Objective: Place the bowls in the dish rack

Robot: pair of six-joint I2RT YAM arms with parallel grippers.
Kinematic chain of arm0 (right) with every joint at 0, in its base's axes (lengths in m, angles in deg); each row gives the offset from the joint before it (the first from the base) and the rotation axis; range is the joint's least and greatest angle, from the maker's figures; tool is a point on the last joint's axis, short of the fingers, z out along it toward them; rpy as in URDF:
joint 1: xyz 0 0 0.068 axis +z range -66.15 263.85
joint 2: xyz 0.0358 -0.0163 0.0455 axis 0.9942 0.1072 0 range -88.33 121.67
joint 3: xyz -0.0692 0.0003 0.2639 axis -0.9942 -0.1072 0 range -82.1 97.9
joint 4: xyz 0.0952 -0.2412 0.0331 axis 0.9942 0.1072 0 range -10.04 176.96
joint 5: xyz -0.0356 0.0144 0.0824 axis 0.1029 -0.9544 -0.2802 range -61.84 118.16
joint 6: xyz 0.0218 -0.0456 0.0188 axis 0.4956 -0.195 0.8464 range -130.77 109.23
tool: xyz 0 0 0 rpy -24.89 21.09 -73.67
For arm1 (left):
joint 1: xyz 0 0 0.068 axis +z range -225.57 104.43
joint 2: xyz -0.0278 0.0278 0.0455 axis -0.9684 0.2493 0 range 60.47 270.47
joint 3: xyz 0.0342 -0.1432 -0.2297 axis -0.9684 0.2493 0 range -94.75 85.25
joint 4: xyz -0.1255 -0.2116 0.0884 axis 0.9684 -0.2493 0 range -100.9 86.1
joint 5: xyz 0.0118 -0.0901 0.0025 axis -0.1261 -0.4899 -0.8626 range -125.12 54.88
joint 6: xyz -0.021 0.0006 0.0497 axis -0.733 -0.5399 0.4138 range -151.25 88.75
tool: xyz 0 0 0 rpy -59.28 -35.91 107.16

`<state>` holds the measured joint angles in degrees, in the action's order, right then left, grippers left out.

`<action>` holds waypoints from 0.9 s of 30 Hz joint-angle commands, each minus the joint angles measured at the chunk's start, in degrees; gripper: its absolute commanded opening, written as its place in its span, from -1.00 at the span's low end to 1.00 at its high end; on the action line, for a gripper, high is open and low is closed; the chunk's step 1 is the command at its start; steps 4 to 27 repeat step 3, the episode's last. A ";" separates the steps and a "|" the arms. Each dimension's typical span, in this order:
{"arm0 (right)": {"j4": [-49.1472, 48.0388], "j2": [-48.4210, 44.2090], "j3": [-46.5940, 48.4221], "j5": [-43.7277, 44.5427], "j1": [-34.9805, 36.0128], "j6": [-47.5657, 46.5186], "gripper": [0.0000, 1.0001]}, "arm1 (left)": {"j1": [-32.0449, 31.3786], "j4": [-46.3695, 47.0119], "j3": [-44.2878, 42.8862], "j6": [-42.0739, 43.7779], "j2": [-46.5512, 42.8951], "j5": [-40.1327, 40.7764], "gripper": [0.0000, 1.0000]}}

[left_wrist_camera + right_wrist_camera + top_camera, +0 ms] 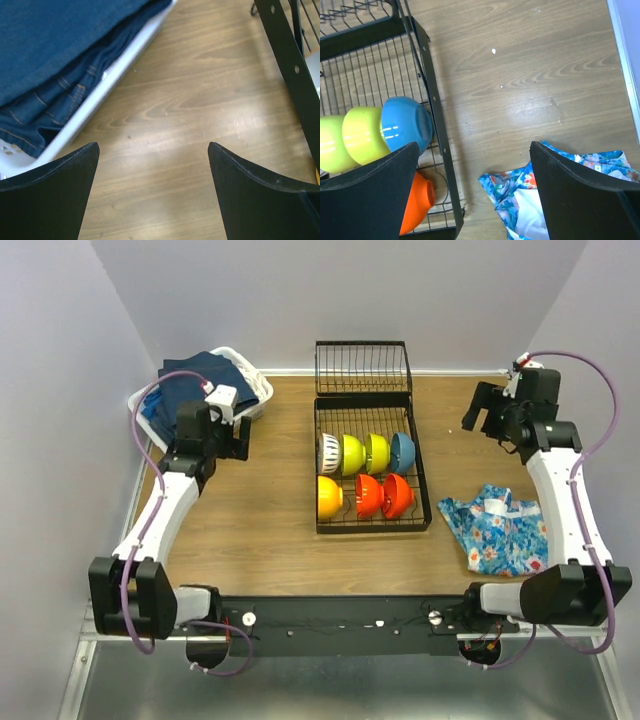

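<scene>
- The dish rack [372, 530] sits mid-table, its long axis running away from the bases, with all seven bowls [370, 490] on edge inside.
- Flanking it, the left gripper [152, 147] and right gripper [474, 146] gape wide and empty; the right looks closer.
- Only the right wrist view shows bowls clearly; the left shows the white basket [107, 85].

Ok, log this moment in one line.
bowls: seven, all in dish rack | left fingers: open, empty | right fingers: open, empty
</scene>
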<state>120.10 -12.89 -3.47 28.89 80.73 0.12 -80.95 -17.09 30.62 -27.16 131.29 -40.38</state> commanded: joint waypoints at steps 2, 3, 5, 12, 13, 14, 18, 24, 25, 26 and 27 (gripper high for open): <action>1.52 -2.75 -2.25 -0.38 -0.31 0.79 1.00 | 0.73 -2.72 -5.57 -5.66 3.35 0.78 0.97; 0.56 -3.10 -2.60 -0.29 -0.31 0.88 1.00 | 0.73 -2.89 -5.92 -6.03 3.87 0.60 0.97; 0.56 -3.10 -2.60 -0.29 -0.31 0.88 1.00 | 0.73 -2.89 -5.92 -6.03 3.87 0.60 0.97; 0.56 -3.10 -2.60 -0.29 -0.31 0.88 1.00 | 0.73 -2.89 -5.92 -6.03 3.87 0.60 0.97; 0.56 -3.10 -2.60 -0.29 -0.31 0.88 1.00 | 0.73 -2.89 -5.92 -6.03 3.87 0.60 0.97; 0.56 -3.10 -2.60 -0.29 -0.31 0.88 1.00 | 0.73 -2.89 -5.92 -6.03 3.87 0.60 0.97; 0.56 -3.10 -2.60 -0.29 -0.31 0.88 1.00 | 0.73 -2.89 -5.92 -6.03 3.87 0.60 0.97; 0.56 -3.10 -2.60 -0.29 -0.31 0.88 1.00 | 0.73 -2.89 -5.92 -6.03 3.87 0.60 0.97; 0.56 -3.10 -2.60 -0.29 -0.31 0.88 1.00 | 0.73 -2.89 -5.92 -6.03 3.87 0.60 0.97; 0.56 -3.10 -2.60 -0.29 -0.31 0.88 1.00 | 0.73 -2.89 -5.92 -6.03 3.87 0.60 0.97; 0.56 -3.10 -2.60 -0.29 -0.31 0.88 1.00 | 0.73 -2.89 -5.92 -6.03 3.87 0.60 0.97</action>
